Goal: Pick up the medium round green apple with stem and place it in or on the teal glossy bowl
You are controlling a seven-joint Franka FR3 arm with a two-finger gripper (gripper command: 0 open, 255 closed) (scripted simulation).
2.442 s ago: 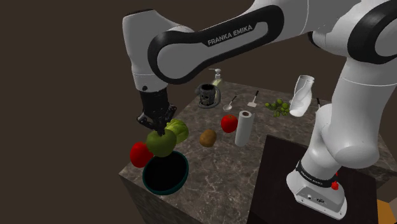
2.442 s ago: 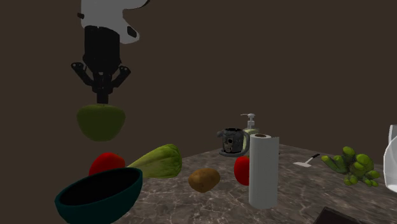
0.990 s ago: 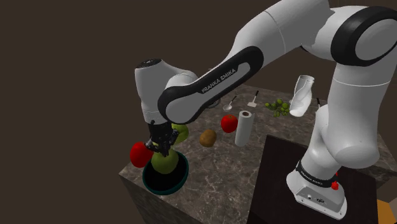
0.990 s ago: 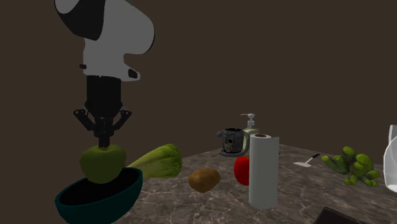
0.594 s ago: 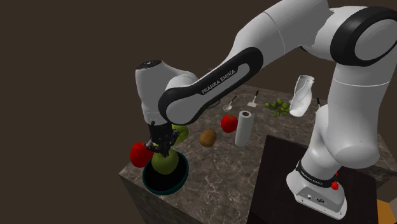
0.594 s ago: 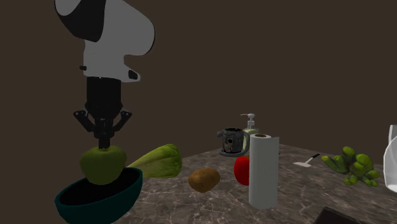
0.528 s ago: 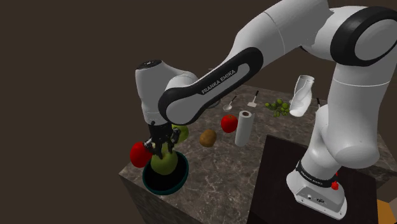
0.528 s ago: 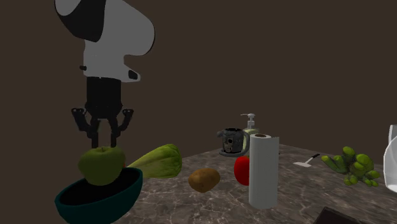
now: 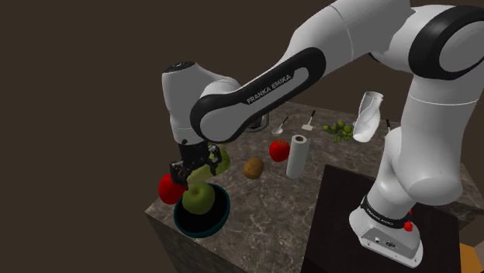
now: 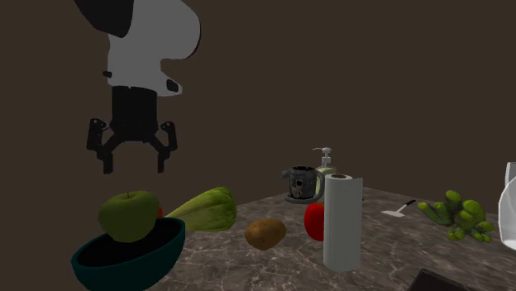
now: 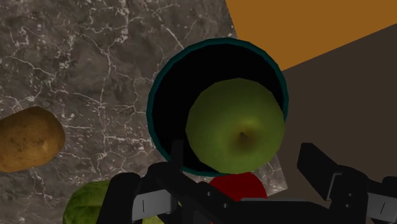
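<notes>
Green apple [image 10: 128, 215] sits inside teal bowl [image 10: 124, 266]; claw [image 10: 134, 165] spread, empty, above bowl. Likely rigid, smooth, rolls easily, so grip across its widest middle.

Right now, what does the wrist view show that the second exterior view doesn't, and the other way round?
Wrist view, not the other: the green apple's top dimple seen from above, the teal bowl's rim curving around it, and an orange area past the counter's edge. Second exterior view, not the wrist: the gap between the pincer and the apple below, plus the paper towel roll, mug and soap dispenser. Both: apple resting in the bowl, pincer open, potato on the counter.
</notes>
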